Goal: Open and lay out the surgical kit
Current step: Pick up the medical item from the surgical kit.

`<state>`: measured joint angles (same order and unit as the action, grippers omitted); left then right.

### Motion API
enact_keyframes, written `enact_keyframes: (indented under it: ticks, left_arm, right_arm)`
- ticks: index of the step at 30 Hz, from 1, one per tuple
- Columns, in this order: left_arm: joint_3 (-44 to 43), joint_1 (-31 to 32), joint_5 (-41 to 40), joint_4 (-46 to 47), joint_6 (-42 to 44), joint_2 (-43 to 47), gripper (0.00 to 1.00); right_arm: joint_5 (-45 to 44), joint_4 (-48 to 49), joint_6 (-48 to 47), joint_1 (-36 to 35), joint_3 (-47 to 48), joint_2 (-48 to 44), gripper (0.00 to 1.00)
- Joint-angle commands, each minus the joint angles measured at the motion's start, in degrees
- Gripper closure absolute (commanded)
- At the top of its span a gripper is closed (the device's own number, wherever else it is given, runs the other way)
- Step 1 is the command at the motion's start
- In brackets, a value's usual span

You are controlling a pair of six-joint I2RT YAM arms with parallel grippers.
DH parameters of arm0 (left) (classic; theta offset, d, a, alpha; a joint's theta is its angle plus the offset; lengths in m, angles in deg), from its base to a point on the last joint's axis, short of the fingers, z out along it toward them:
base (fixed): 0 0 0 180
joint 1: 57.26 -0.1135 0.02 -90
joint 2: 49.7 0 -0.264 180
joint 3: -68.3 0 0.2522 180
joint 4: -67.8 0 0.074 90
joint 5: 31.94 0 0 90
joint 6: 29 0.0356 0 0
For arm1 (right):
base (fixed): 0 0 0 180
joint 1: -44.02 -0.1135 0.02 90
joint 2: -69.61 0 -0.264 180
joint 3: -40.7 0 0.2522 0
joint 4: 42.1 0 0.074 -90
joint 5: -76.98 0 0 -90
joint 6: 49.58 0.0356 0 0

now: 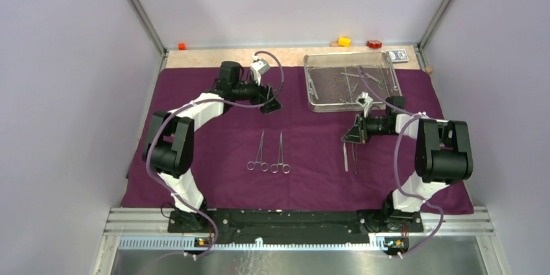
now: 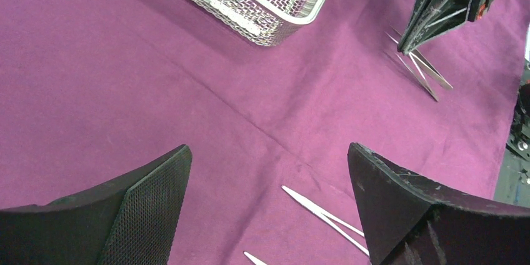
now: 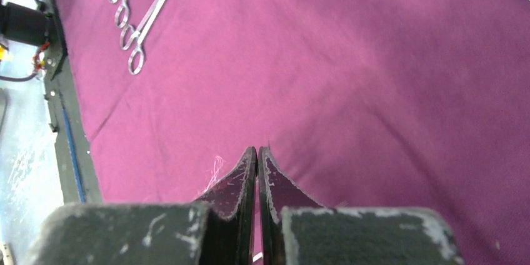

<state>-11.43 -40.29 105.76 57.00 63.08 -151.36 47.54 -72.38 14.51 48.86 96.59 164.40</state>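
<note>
The dark purple cloth (image 1: 305, 178) lies spread flat over the table. The wire-mesh steel tray (image 1: 314, 83) stands on it at the back right, with several slim steel instruments (image 1: 370, 79) inside. Two ring-handled clamps (image 1: 270, 153) lie side by side mid-cloth, their rings toward me. Two tweezers (image 1: 350, 155) lie right of them. My right gripper (image 1: 354, 137) hangs shut just above the tweezers' far ends, and its tips (image 3: 257, 150) are pressed together with nothing seen between them. My left gripper (image 1: 272, 104) hovers wide open behind the clamps, whose points (image 2: 325, 212) show between its fingers (image 2: 156, 190).
Behind the cloth, on the bare table strip (image 1: 214, 58), sit an orange block (image 1: 182, 46), a yellow block (image 1: 344, 41), a red block (image 1: 374, 44) and a blue-white card packet (image 1: 399, 56). Grey enclosure walls stand on both sides. The metal rail (image 1: 292, 220) carrying the arm bases runs along the near edge.
</note>
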Motion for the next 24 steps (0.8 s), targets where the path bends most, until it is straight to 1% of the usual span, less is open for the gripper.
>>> enact_keyframes:
  ticks: [1,5,7,9,12,16,18,19,21,23,24]
  left_arm:
    - [-1.4,0.3,5.0,0.7,1.6,1.2,0.01]
    - [-0.8,0.3,9.4,3.5,0.2,2.3,0.01]
    - [-0.4,0.3,9.2,4.7,0.6,4.1,0.01]
    - [-0.4,0.3,7.7,4.5,2.8,6.7,0.01]
    - [-0.6,0.6,0.4,2.1,6.4,11.5,0.01]
    - [-2.2,0.6,-7.8,-5.0,14.8,18.5,0.01]
    - [-1.4,0.6,-10.9,-7.2,19.5,22.3,0.01]
    - [-0.2,0.6,-13.0,-7.1,19.6,24.4,0.01]
    - [4.1,0.6,-22.0,-2.5,14.9,28.5,0.01]
    - [10.2,0.6,-31.0,3.7,12.2,31.7,0.01]
    - [13.3,0.5,-32.3,6.6,11.3,32.7,0.01]
  right_arm:
    - [6.7,1.5,1.2,-3.1,4.0,-4.8,1.00]
    - [7.9,10.1,10.5,-8.1,4.2,-8.7,1.00]
    - [7.6,14.5,14.9,-10.2,4.4,-10.3,1.00]
    - [7.2,18.6,18.4,-11.7,5.0,-11.3,1.00]
    - [6.2,21.2,21.5,-13.2,6.7,-12.3,1.00]
    - [5.3,25.0,24.8,-14.4,8.3,-13.2,1.00]
    - [5.2,26.2,26.3,-15.2,9.2,-13.4,1.00]
    - [5.3,26.4,27.1,-15.7,9.7,-13.5,1.00]
    - [5.2,26.4,27.3,-17.0,10.6,-13.6,1.00]
    - [5.3,26.4,27.4,-18.3,11.5,-13.6,1.00]
    - [5.4,26.5,27.5,-19.1,11.9,-13.5,1.00]
